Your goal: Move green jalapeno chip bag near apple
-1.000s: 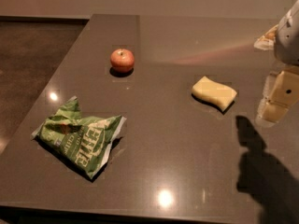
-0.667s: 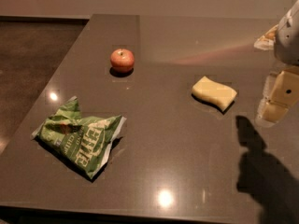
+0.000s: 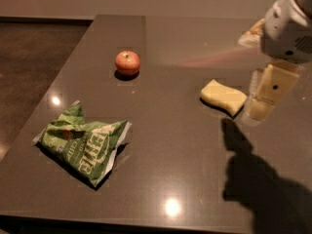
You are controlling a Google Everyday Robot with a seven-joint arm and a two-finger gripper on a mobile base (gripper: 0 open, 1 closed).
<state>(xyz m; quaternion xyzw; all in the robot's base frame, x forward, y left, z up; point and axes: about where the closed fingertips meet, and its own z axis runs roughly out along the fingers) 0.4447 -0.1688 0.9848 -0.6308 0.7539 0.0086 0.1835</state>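
Claw (image 3: pixel 259 107) leftward, beside sponge (image 3: pixel 223 96), state unclear; green jalapeno chip bag (image 3: pixel 85 143), apple (image 3: pixel 127 62) unmoved

My gripper (image 3: pixel 262 105) is pale cream under a white and grey housing, and it hangs at the right side over the table (image 3: pixel 170 169). The table is a glossy dark grey-brown with a few bright white glints. The sponge (image 3: pixel 223 96) just beside me is pale yellow. The green jalapeno chip bag (image 3: pixel 85 145) is shiny green with white lettering and silvery edges. The apple (image 3: pixel 127 62) is red with a yellowish patch on top.
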